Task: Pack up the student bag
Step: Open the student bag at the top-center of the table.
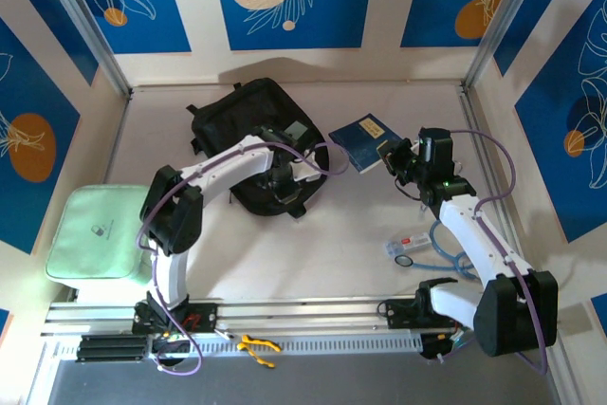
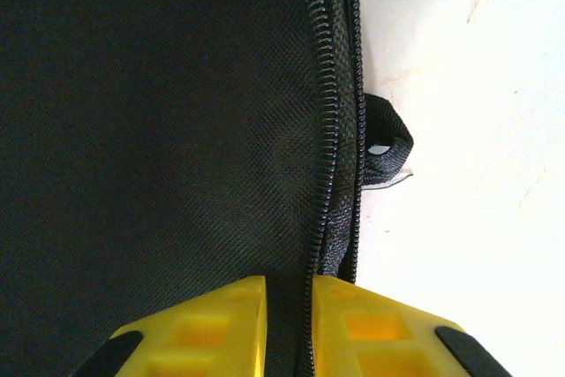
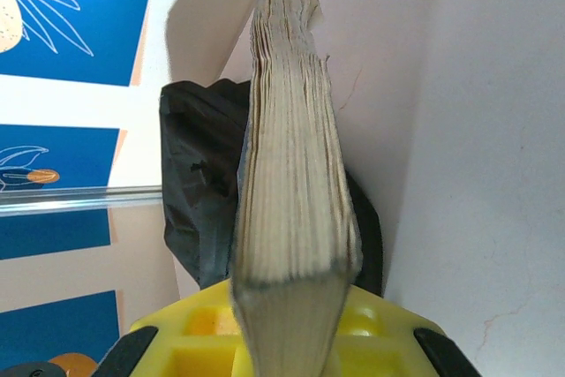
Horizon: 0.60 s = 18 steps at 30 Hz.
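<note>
Right end effector (image 3: 291, 342) is clamped on one end of a thick book (image 3: 291, 174), page edges facing the wrist cam, so that one's carried. Left end effector (image 2: 290, 306) is pinched nearly closed on the zip edge of the student bag (image 2: 159, 130). My guess is it's holding the mouth up, though I can't tell how far the zip is open.

From the top cam the bag sits around 11 o'clock on the counter (image 1: 313, 253), with the book just beside it at its 3 o'clock. So I'd call this pre-insert. Next move: swing the book toward 9 o'clock and slide it in, with the left holding the opening wide enough.
</note>
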Each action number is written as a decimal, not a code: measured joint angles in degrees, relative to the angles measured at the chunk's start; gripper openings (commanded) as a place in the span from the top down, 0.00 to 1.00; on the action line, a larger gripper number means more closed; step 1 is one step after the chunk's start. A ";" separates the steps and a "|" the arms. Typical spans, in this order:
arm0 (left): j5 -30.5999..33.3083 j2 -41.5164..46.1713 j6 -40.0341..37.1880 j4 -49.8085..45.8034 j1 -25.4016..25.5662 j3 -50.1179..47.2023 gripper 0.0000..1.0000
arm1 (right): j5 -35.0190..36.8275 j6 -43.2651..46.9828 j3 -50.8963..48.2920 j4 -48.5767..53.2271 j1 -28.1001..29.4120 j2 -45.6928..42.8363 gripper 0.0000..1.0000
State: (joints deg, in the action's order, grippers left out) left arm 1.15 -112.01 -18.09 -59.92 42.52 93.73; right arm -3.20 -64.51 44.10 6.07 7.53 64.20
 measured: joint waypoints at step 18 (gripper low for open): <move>4.57 -1.29 0.04 0.33 0.37 0.17 1.00 | 0.09 0.02 -0.11 1.33 -1.33 -0.74 1.00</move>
State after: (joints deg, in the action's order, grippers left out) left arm 5.72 -113.30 -18.04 -59.59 42.89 93.91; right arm -3.11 -64.49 43.99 7.40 6.20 63.46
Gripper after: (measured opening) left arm 0.060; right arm 0.125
